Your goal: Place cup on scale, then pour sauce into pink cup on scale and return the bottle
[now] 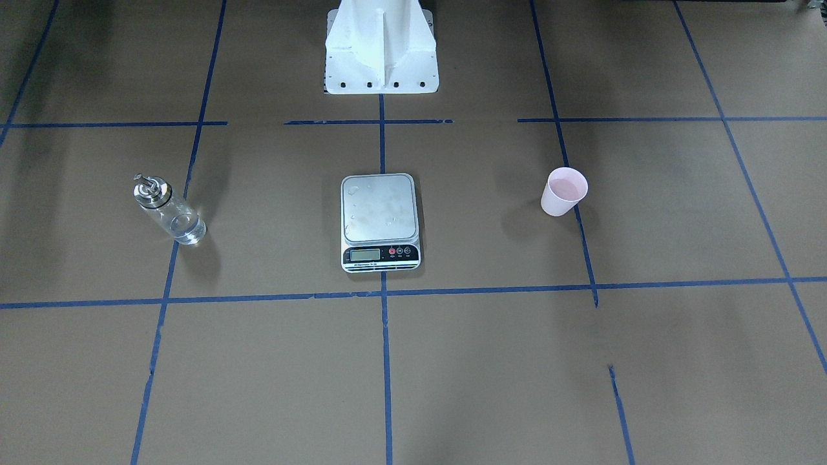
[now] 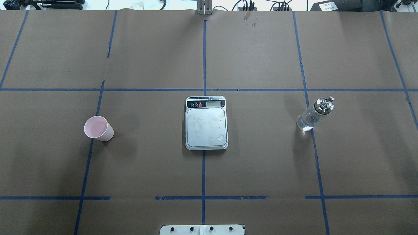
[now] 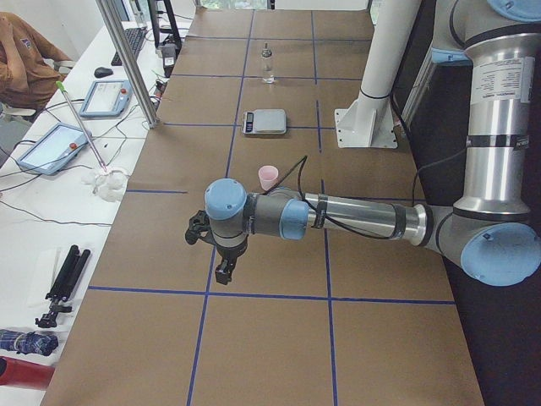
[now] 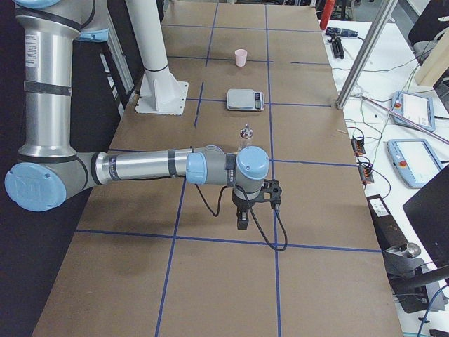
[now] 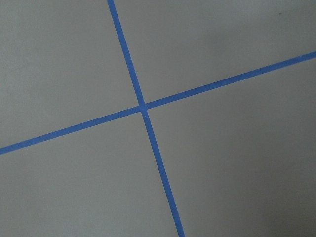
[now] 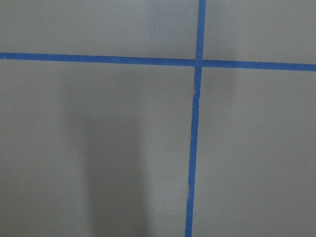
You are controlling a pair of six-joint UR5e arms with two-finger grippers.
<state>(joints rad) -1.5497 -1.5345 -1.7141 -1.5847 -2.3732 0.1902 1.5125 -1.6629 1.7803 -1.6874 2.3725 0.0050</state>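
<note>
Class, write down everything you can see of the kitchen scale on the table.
The scale is a small rectangular white-bodied unit with a silvery, metal-looking platform carrying a few droplets and nothing else. A black strip on the side away from the robot holds a pale display and round buttons, one red. It lies flat on the brown table, astride a blue tape line, apart from cup and bottle.

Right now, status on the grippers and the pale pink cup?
Left gripper, right gripper: clear of everything, state unknown. Pale pink tapered cup upright on table, not on silver-topped scale. Nothing in the way.
</note>
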